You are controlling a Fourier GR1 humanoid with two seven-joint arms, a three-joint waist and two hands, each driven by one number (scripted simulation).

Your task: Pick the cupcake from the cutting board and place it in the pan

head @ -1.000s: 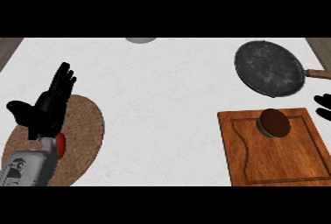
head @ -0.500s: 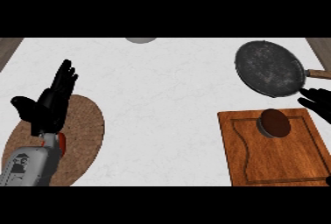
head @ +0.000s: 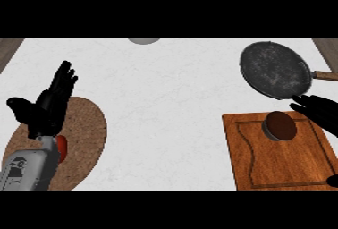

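Reaching in from the right edge, the black right hand (head: pixel 318 110) has moved left and down since the earlier frames; its spread, straight fingers now sit over the top-right corner of the rectangular brown wooden cutting board (head: pixel 257 165), just beside the cupcake, holding nothing. The round dark-brown cupcake (head: pixel 280 125) stays put on the board's upper part, near the back edge. The round dark-grey metal pan (head: pixel 274 69), mottled inside, with a wooden handle, lies behind the board on the white marbled surface (head: pixel 171 98). The black left hand (head: pixel 48 105) rests open, fingers up, over the round woven brown mat (head: pixel 84 134), barely shifted. A red object (head: pixel 61 147), possibly lying on the mat, peeks out beside the grey forearm. A pale round thing (head: pixel 143 40) is cut off at the far edge.
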